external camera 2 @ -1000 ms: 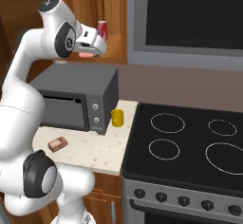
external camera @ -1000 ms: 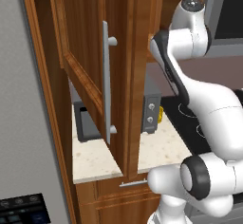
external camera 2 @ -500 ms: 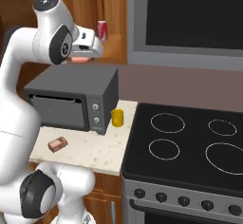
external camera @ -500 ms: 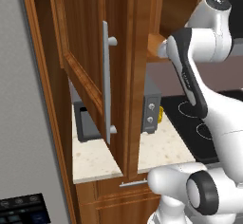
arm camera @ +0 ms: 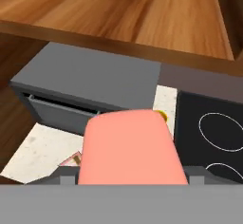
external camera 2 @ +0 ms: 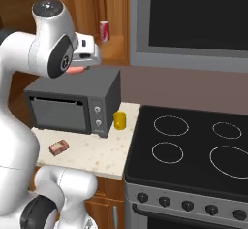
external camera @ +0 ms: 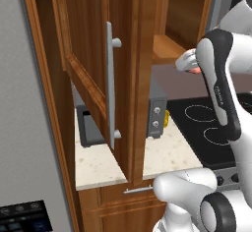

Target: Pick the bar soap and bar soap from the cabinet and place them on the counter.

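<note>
The gripper (external camera 2: 72, 69) sits at upper left of the right base view, just in front of the open cabinet (external camera: 123, 54) and above the microwave (external camera 2: 72, 104). Since the earlier pictures the hand has drawn back out of the cabinet's shelf and swung outward, toward the middle of the frame. In the hand view a salmon-pink bar soap (arm camera: 130, 147) fills the lower centre, lying between the jaws, which stand wide and appear closed on its broad faces; a pink edge also peeps from under the hand (external camera 2: 73, 70) in the right base view. A red can (external camera 2: 104, 30) remains upright on the cabinet shelf, at top centre of the hand view.

A second small bar (external camera 2: 58, 147), brownish-pink as rendered, lies flat on the tabletop (external camera 2: 92, 150) at lower left of the right base view, in front of the microwave and well apart from the yellow object (external camera 2: 119, 120).

Reading: one soap looks already delivered, and the other is out of the cabinet and in hand. The step in hand is the carry; what is left is to lower the bar to a bare patch of tabletop, clear of the microwave's top, and release it.
</note>
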